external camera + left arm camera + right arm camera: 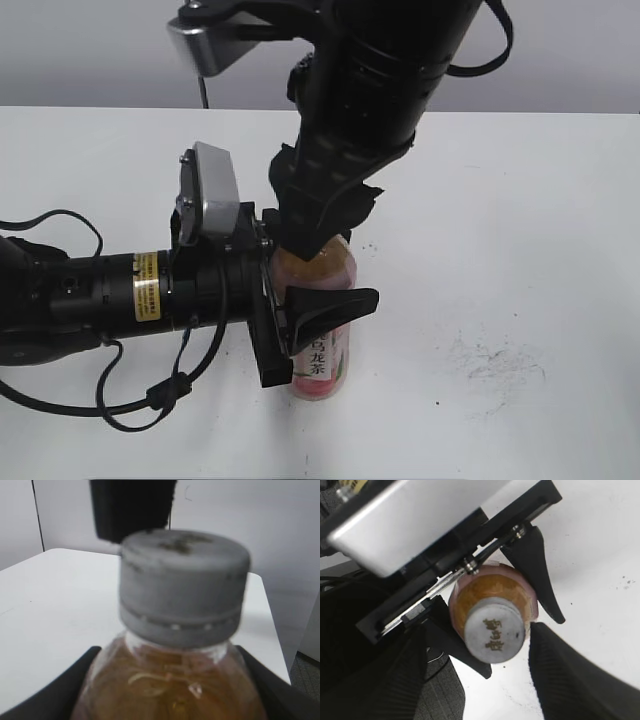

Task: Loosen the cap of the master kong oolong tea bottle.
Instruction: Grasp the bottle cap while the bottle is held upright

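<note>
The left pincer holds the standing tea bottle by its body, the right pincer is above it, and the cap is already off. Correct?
Not quite. The cap is on the bottle, as the left wrist view shows. The left pincer does clamp the body, and the right pincer is above.

Clamped between the left gripper's [318, 335] matt black plastic fingers [335, 300], the master kong oolong tea bottle [322, 340] is clear glossy plastic with a shiny pink printed label. Above that gripper, the cap [184, 585] looks dull grey plastic, ridged low on its side, its top printed with brown characters. Beneath lies a smooth matt white table [520, 220] with dark smudges; the right gripper's [492, 667] fingers [570, 680] flanking the cap show finely ribbed matt black
</note>
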Available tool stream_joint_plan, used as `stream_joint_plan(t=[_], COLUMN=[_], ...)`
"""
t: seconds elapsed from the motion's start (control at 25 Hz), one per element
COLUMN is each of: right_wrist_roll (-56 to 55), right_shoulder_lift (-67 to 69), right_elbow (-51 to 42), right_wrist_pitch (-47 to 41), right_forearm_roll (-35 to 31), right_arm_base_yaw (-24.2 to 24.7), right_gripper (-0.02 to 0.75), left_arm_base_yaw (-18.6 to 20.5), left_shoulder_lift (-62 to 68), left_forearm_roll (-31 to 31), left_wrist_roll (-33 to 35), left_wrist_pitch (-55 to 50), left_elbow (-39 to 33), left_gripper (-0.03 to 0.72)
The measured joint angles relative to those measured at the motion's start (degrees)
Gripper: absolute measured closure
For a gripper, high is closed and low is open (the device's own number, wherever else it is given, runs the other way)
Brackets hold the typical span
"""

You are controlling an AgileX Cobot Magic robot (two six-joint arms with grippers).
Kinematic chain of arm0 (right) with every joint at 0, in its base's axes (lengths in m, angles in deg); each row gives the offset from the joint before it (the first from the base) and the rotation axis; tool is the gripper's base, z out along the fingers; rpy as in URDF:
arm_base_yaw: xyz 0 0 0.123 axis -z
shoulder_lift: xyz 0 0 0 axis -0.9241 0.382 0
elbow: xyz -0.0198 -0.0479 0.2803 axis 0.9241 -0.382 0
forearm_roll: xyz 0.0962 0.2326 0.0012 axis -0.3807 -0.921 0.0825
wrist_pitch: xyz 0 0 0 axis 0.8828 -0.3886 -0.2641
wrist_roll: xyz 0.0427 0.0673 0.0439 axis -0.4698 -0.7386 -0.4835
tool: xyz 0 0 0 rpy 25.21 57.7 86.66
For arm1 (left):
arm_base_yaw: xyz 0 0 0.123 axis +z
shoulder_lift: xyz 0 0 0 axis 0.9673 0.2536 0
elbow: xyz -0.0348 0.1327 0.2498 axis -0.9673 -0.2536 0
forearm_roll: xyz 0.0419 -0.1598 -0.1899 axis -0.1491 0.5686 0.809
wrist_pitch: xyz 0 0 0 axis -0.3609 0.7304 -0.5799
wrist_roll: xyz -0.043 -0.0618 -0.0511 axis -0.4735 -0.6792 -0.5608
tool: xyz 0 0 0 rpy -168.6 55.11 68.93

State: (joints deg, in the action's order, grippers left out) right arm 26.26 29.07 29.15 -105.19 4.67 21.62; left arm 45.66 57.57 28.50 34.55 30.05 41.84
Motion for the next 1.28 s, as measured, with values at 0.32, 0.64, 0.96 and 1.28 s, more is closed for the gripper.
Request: stream_joint_plan(t=[0.32,0.64,0.96,1.28], right_wrist_roll=[-0.58,-0.14,2.57,3.37], right_shoulder_lift=[1.38,1.67,1.67,1.67], right_elbow=[-0.05,0.76,0.82,0.82], right_wrist_pitch=[0.04,-0.02,-0.02,0.11], right_forearm_roll=[2.09,3.01,-0.56,-0.07], right_arm_base_yaw=[0.40,0.57,0.59,0.63], right_gripper=[0.261,0.328,0.342,0.466], left_arm_base_yaw=[0.00,0.00,0.00,0.00], left_shoulder_lift=[0.00,0.00,0.00,0.00], left_forearm_roll=[0.00,0.05,0.05,-0.12], left_wrist_roll=[0.00,-0.05,-0.05,0.00], left_wrist_pitch=[0.05,0.05,0.05,0.05], left_elbow=[0.00,0.00,0.00,0.00], left_gripper=[0.242,0.242,0.242,0.242])
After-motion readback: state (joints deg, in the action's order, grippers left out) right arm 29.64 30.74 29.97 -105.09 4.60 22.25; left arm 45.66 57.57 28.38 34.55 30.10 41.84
